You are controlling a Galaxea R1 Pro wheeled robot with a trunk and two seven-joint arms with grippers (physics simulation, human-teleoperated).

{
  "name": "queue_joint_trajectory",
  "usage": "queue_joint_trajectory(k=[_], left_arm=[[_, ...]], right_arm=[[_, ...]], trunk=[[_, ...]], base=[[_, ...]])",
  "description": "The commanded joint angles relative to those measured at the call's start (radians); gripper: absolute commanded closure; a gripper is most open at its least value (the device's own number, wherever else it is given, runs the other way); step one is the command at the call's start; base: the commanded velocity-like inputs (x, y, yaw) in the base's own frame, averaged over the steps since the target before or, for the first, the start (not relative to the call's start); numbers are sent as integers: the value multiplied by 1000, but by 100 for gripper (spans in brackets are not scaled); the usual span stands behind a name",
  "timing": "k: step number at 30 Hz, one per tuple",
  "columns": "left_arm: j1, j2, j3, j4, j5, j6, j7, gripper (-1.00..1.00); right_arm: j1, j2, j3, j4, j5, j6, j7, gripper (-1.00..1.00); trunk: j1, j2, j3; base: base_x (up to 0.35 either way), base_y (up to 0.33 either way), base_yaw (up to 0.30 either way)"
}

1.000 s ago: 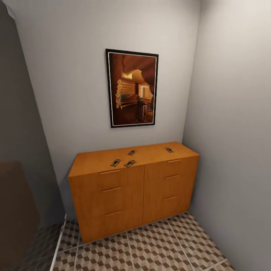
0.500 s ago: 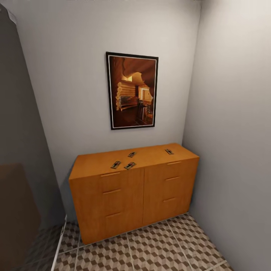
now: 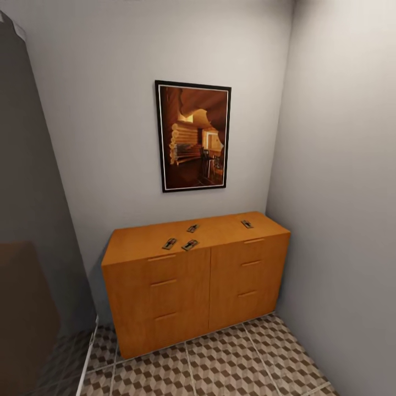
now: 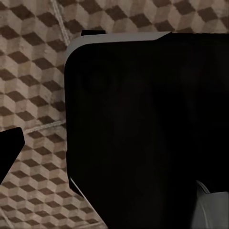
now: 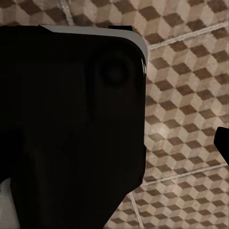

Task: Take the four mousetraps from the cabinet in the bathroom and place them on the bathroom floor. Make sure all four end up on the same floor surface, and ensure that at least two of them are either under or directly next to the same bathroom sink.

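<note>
Orange-brown wood marks the cabinet (image 3: 195, 286), on whose top four mousetraps (image 3: 169, 243) (image 3: 190, 245) (image 3: 192, 227) (image 3: 247, 224) lie: three near the middle, one rightward. Both hands are empty. Small flat traps could be knocked off by a careless reach. Cube-patterned bathroom floor (image 3: 231, 363) fronts the cabinet; grey walls enclose it.

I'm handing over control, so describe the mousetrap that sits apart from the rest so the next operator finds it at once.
Look at the orange-brown cabinet against the wall under the framed picture. Four mousetraps lie on its flat top: three bunched near the middle, one alone toward the right end. That lone mousetrap lies above the right-hand drawers, nearest the side wall, with bare wood between it and the others.
</note>
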Motion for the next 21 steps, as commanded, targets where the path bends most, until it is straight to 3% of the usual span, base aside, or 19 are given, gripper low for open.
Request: queue_joint_trajectory(k=[1, 21], left_arm=[[0, 0, 1, 0, 1, -1, 0, -100], [0, 1, 1, 0, 1, -1, 2, -100]], right_arm=[[0, 0, 0, 0, 0, -3, -1, -100], [0, 0, 0, 0, 0, -4, -1, -100]], trunk=[[-4, 7, 2], [-81, 147, 65]], base=[[0, 0, 0], [0, 0, 0]])
